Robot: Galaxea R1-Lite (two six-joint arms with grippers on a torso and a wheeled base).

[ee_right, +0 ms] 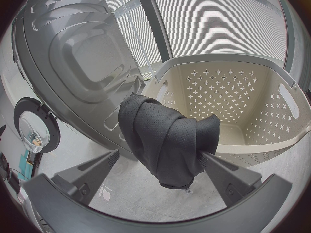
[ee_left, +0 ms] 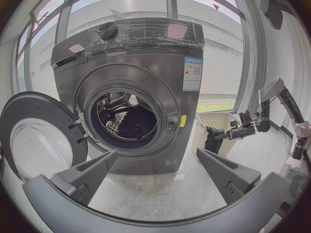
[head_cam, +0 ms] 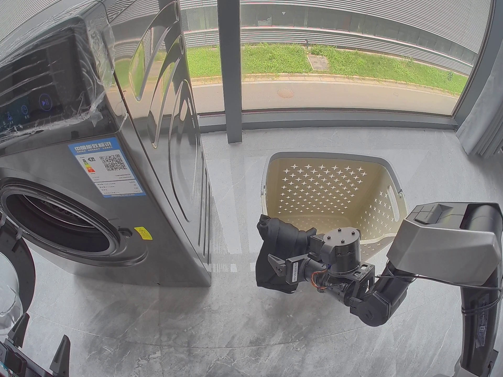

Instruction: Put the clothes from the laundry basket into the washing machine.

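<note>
Black mesh garment point(head_cam: 280, 244) | draped over basket rim, right gripper point(ee_right: 157, 153) jaws wide | carry slow, level, into washer drum point(ee_left: 129, 122)

Left end effector point(ee_left: 155, 154) and right end effector point(ee_right: 156, 155) gape.

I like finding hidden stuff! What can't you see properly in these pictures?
- Head view: the washing machine looks dark inside; the edge cuts off its door.
- Right wrist view: the black garment covers part of the laundry basket floor.
- Left wrist view: the drum contents are too dark.
</note>
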